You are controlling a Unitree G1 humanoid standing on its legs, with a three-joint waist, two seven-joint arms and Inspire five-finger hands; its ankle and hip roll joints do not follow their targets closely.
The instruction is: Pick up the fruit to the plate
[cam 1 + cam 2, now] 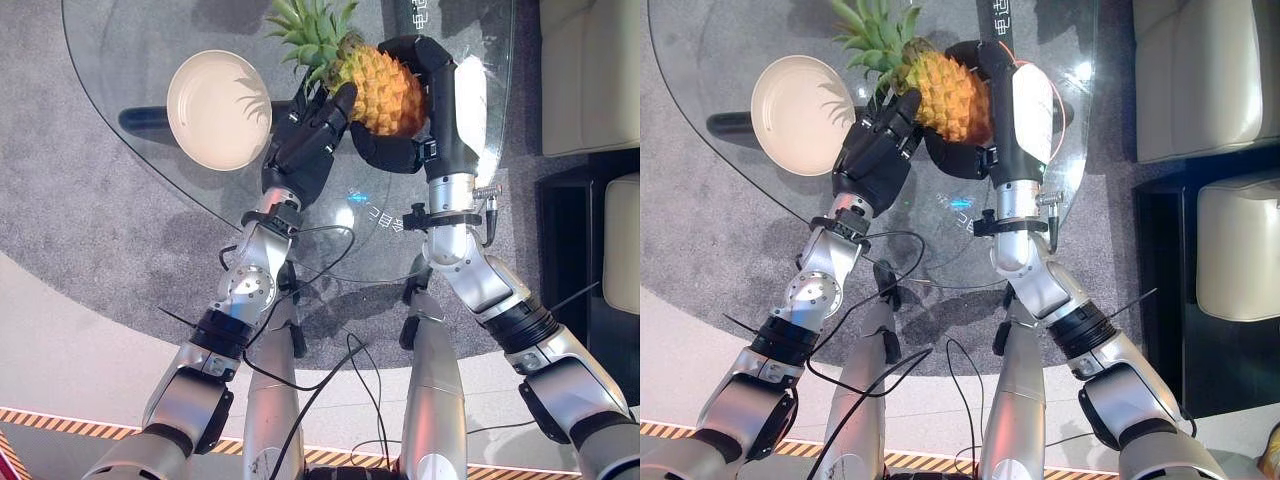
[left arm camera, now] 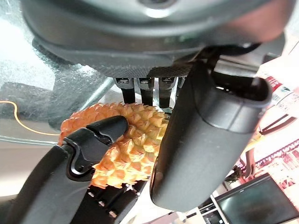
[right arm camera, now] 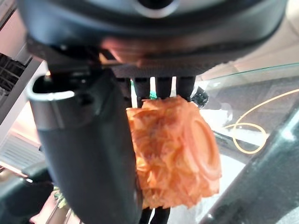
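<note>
Pineapple (image 1: 385, 92) between left robot hand (image 1: 310, 130) and right robot hand (image 1: 425, 100), beside plate (image 1: 195, 115).

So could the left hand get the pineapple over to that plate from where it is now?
Probably yes. The left hand is still open at the pineapple and the right hand clasps it, and the plate lies just beside the left hand on the glass table, with nothing standing between.

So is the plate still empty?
Empty. The plate is bare, and the pineapple sits beside it, between the left hand and right hand.
</note>
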